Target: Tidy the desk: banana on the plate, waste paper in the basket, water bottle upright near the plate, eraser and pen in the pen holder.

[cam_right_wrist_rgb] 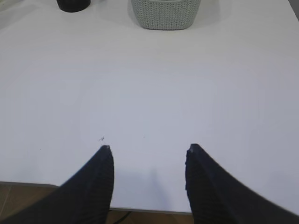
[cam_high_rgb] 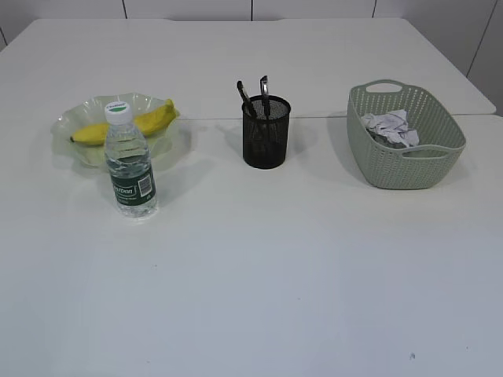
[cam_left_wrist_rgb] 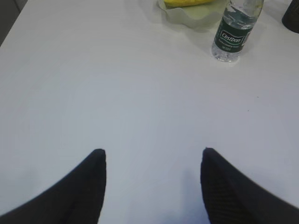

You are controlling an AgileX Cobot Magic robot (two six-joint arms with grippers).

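Observation:
A yellow banana point(cam_high_rgb: 130, 124) lies on the pale green glass plate point(cam_high_rgb: 67, 126) at the left. A water bottle point(cam_high_rgb: 130, 163) with a white cap stands upright just in front of the plate; it also shows in the left wrist view point(cam_left_wrist_rgb: 233, 32). A black mesh pen holder point(cam_high_rgb: 266, 132) holds dark pens point(cam_high_rgb: 263, 93); the eraser is hidden. Crumpled white paper point(cam_high_rgb: 391, 127) lies in the grey-green basket point(cam_high_rgb: 409, 165). My left gripper point(cam_left_wrist_rgb: 152, 151) is open and empty over bare table. My right gripper point(cam_right_wrist_rgb: 147, 148) is open and empty near the table's front edge. Neither gripper shows in the exterior view.
The table is white, with a seam running across behind the holder point(cam_high_rgb: 314, 118). In the right wrist view the basket point(cam_right_wrist_rgb: 166, 14) and the pen holder point(cam_right_wrist_rgb: 73, 4) stand far ahead, and the table's front edge point(cam_right_wrist_rgb: 149, 210) lies just under the fingers.

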